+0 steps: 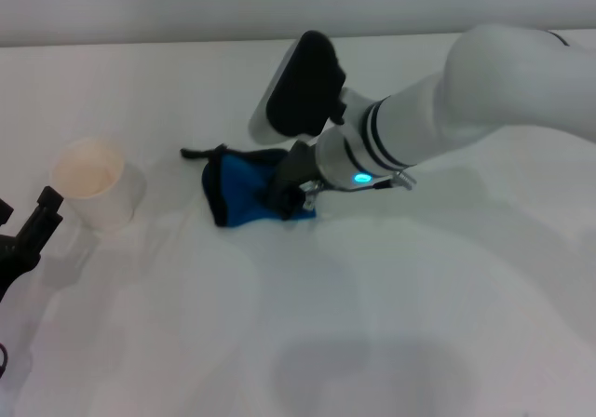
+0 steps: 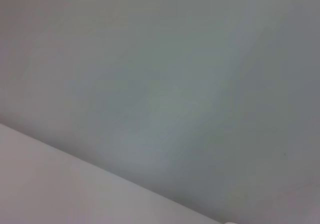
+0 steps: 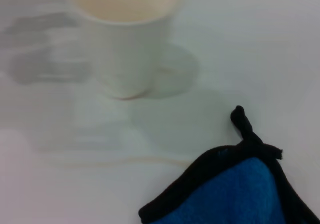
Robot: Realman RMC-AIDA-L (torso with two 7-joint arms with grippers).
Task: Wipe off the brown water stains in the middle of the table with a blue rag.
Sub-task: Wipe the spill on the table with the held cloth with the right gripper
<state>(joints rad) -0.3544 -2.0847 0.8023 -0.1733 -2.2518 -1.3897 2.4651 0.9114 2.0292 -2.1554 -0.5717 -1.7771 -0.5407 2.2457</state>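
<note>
The blue rag (image 1: 244, 186) with black trim lies bunched on the white table (image 1: 391, 305) near its middle, its black loop (image 1: 194, 154) pointing left. It also shows in the right wrist view (image 3: 235, 194). My right gripper (image 1: 291, 194) reaches in from the right and is shut on the rag's right side, pressing it to the table. No brown puddle shows in the head view. The right wrist view shows only a faint tan streak (image 3: 125, 159) on the table beside the rag. My left gripper (image 1: 26, 210) is parked at the left edge, open and empty.
A white paper cup (image 1: 93, 182) stands upright left of the rag, close to the left gripper; it also shows in the right wrist view (image 3: 125, 39). The table's far edge (image 1: 140, 43) meets a wall. The left wrist view shows only a blank surface.
</note>
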